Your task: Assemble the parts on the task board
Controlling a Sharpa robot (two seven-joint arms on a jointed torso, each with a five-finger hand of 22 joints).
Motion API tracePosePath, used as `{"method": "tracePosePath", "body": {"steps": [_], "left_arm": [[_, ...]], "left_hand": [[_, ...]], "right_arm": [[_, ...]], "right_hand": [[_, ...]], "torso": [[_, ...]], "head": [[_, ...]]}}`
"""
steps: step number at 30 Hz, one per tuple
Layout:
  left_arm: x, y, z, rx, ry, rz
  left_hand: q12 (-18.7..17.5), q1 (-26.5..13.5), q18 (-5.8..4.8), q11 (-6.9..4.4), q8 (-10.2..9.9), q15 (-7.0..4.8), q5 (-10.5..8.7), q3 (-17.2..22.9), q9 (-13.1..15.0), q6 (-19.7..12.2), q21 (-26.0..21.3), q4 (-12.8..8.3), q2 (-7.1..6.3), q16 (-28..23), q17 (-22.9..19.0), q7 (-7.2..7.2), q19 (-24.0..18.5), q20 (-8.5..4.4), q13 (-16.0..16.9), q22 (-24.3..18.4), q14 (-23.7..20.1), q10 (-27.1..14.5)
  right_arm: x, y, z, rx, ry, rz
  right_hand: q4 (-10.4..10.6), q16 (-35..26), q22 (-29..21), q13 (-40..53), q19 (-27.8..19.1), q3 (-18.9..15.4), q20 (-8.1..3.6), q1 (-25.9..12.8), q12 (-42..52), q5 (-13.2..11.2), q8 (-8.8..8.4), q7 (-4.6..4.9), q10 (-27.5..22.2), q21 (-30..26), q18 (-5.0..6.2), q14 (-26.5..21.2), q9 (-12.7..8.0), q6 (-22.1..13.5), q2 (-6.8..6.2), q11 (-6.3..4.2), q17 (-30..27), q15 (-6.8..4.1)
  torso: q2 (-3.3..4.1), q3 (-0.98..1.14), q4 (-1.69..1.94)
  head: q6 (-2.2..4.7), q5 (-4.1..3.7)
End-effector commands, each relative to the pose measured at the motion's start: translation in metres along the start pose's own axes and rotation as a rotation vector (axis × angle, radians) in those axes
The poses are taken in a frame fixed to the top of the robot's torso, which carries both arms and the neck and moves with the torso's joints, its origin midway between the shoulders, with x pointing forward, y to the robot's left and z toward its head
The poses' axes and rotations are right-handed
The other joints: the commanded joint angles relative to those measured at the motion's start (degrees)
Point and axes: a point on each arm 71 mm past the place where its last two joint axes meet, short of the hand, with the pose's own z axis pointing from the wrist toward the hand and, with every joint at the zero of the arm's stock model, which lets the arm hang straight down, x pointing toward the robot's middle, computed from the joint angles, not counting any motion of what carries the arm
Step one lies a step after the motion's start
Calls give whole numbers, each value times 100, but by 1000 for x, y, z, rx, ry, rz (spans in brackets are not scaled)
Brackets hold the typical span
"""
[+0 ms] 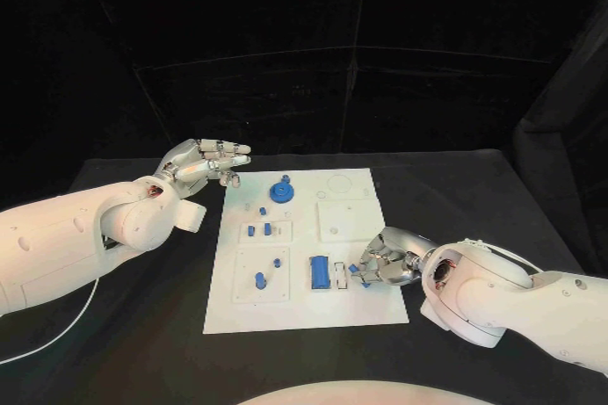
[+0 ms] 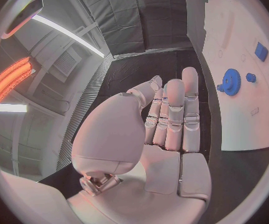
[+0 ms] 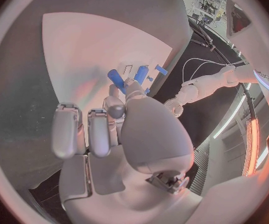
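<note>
Parts of blue plastic lay scattered on the white rectangular task board (image 1: pixel 361 308) at mid-table. We saw the right hand (image 1: pixel 384 264), fingers curled, pinching a small blue peg (image 1: pixel 358 277) at the board's right edge, just beside a larger blue rectangular block (image 1: pixel 321 272). We judged the peg's seating to be in hand; next it needed lining up over its hole. The left hand (image 1: pixel 203 168) hovered off the board's far left corner, fingers loosely extended, holding nothing. A blue toothed gear (image 1: pixel 281 192) stood well apart, obstructing nothing.
</note>
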Motion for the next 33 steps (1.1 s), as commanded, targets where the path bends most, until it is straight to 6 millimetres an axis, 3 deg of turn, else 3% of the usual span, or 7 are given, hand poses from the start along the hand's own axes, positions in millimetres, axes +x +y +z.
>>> {"method": "tracePosePath", "body": {"steps": [1, 11, 33], "left_arm": [[1, -2, 0, 10, 10, -7], [1, -2, 0, 10, 10, -7], [3, -2, 0, 9, 16, -10]], "left_hand": [[29, -66, 34, -6, 36, -10, 25, 7, 4, 17, -31, -25, 7, 29, 2, -26, 11, 4, -8, -5, -38, -22], [29, -66, 34, -6, 36, -10, 25, 7, 4, 17, -31, -25, 7, 29, 2, -26, 11, 4, -8, -5, -38, -22], [37, -75, 34, -4, 38, -10, 25, 4, 2, 10, -32, -24, 7, 40, 17, -23, 13, 4, -10, -6, -30, -27]], "right_arm": [[2, 1, 3, 30, 4, 38], [8, 9, 12, 41, 27, 23], [13, 21, 22, 28, 6, -38]], "right_hand": [[68, 56, 43, -4, 50, 2, -23, -106, -12, 21, -24, -2, 76, 41, -53, 359, 1, 80, 0, -7, 135, -49], [169, 118, 138, 180, 95, 66, -49, -189, 191, 25, -50, -60, 233, 93, -71, 379, 3, 231, 64, -52, 244, -82], [302, 135, 159, 284, 106, 105, -73, -323, 274, 11, -73, -91, 305, 103, -75, 382, 15, 355, 114, -77, 276, -105]], "torso": [[0, 0, 7], [4, 2, -5], [0, 2, -8]], "head": [[-2, -3], [-25, 28], [-28, 31]]}}
